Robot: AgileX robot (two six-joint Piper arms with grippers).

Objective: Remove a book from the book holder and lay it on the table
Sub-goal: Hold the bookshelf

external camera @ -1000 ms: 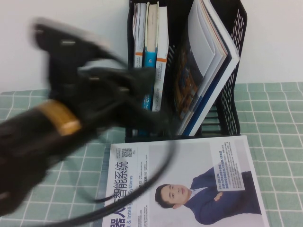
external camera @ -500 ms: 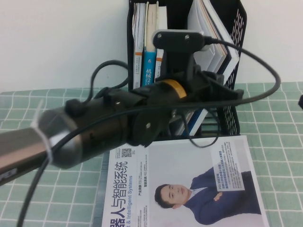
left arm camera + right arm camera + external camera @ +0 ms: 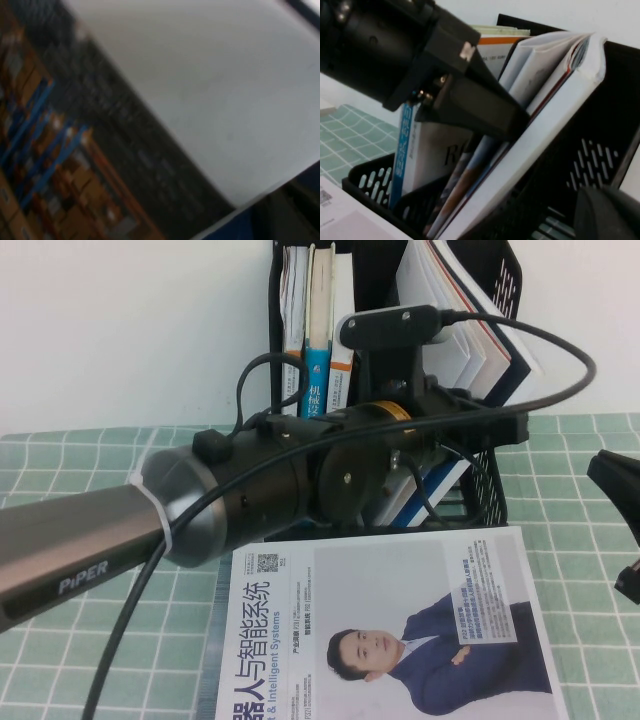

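High view: "PiPER"-marked left gripper (image 3: 455, 440) at book holder (image 3: 495, 480); right gripper (image 3: 622, 525) beside.

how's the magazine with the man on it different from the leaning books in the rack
The magazine lies flat on the table, cover up; the leaning books stand tilted inside the rack. The magazine is untouched, while the left end effector is pushed in among the leaning books. The right end effector hangs by the rack's right side. Both are thin, pale and large.
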